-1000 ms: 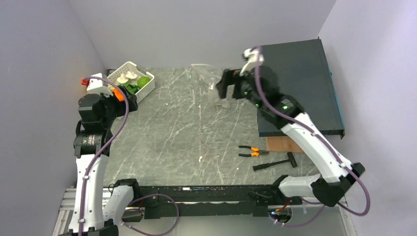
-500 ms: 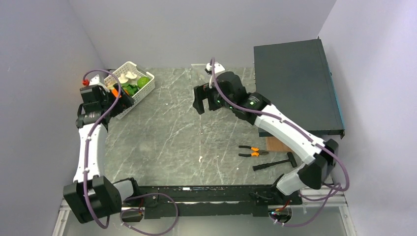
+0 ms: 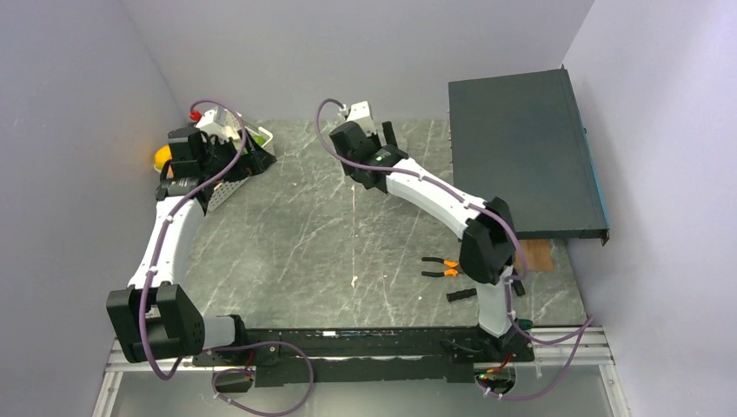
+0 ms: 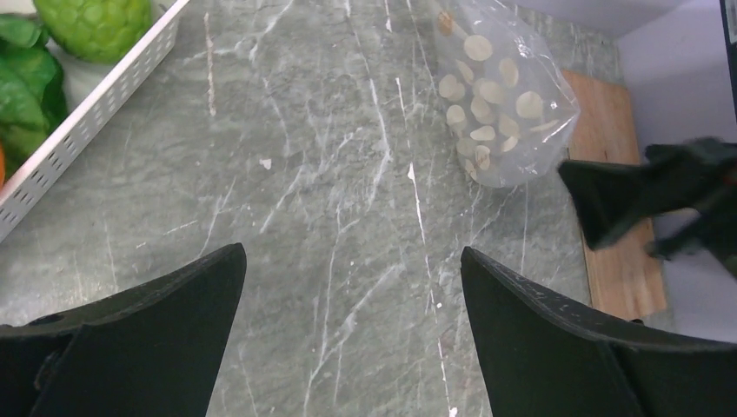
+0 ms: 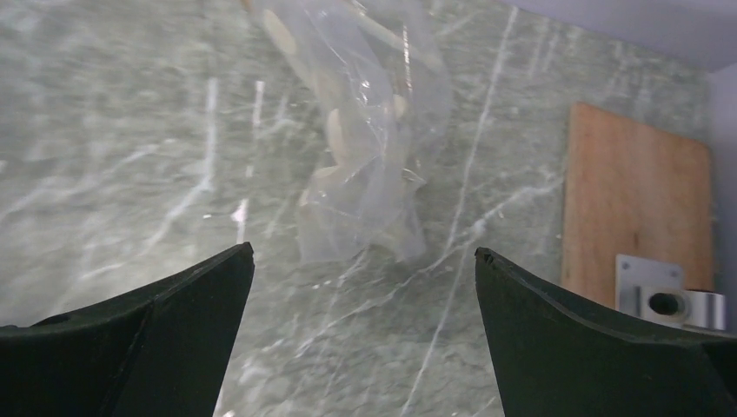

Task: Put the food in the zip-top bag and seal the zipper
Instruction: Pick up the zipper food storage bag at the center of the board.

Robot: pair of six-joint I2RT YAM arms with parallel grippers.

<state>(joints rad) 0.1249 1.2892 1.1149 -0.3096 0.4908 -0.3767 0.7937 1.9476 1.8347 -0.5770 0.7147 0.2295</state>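
The zip-top bag (image 4: pixel 500 104) lies crumpled on the grey marble table, clear with pale round discs showing in it. It is also ahead of the right wrist camera as the bag (image 5: pixel 365 148); its zipper I cannot pick out. In the top view the right arm hides it. Food sits in a white slotted basket (image 4: pixel 96 109): a round green fruit (image 4: pixel 91 22) and leafy lettuce (image 4: pixel 26 82). My left gripper (image 4: pixel 352 261) is open and empty above bare table beside the basket; from above the left gripper (image 3: pixel 256 158) is over the basket. My right gripper (image 5: pixel 363 256) is open, just short of the bag.
A large black case (image 3: pixel 521 148) fills the back right. A wooden board (image 3: pixel 537 256) pokes out under its front edge. Orange-handled pliers (image 3: pixel 443 268) and a hammer (image 3: pixel 461 295) lie at the right front. A yellow-orange round thing (image 3: pixel 162 156) shows left of the left arm.
The left arm has reached further back and now covers most of the basket. The right arm has swung left and down, covering the bag in the top view.
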